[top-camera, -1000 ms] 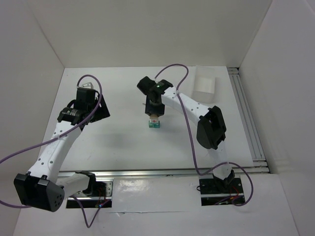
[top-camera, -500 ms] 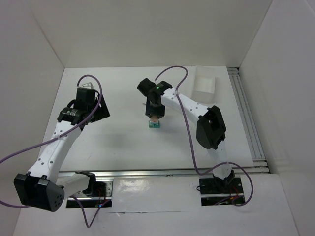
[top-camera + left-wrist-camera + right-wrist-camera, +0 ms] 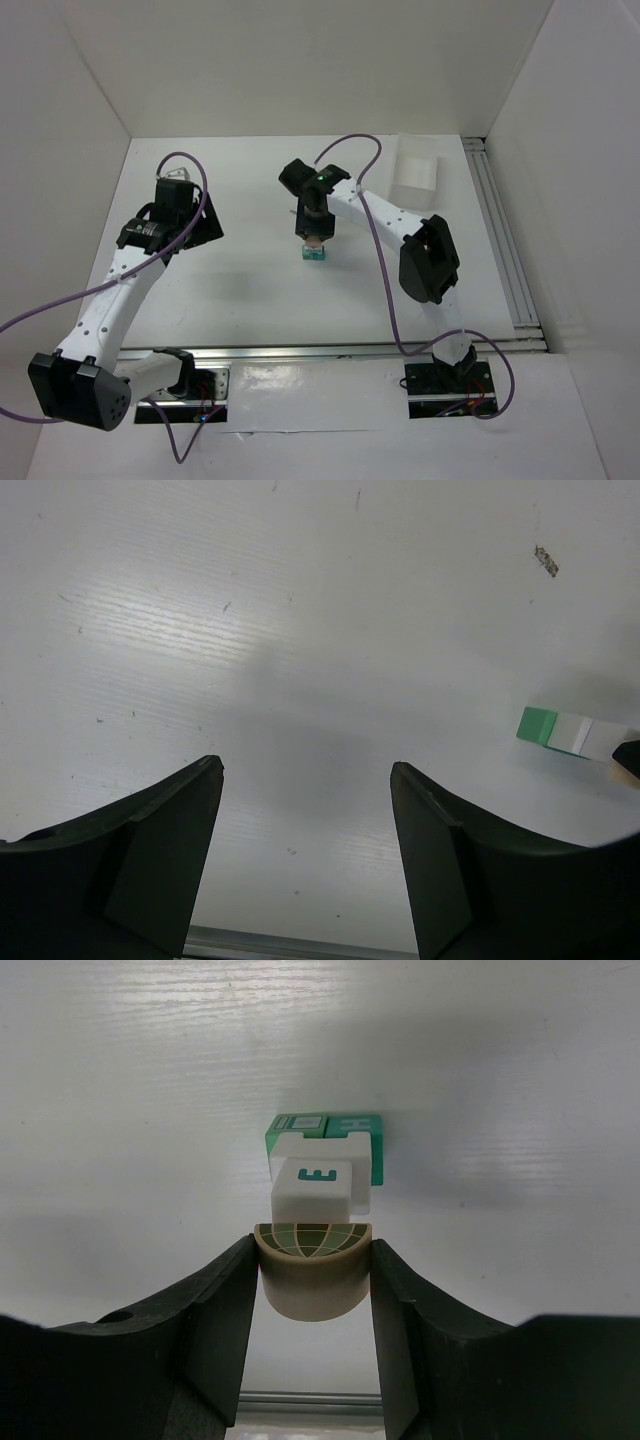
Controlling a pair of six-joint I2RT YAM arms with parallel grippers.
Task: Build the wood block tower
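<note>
Across the white bench (image 3: 250, 290), the left fingers (image 3: 305, 768) are hanging spread wide, gripping nothing, while at mid-bench the wood block tower (image 3: 314, 253) of green cubes and a white E block is standing directly under the right fingers (image 3: 312, 1260), which are clamping a tan half-round piece (image 3: 312, 1285), and a clear tray (image 3: 417, 175) is sitting far right.

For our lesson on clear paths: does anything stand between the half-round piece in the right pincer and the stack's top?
Nothing visible does. The right pincer holds the half-round piece close by the white E block topping the green blocks, with no object between them. Whether they touch cannot be told.
</note>
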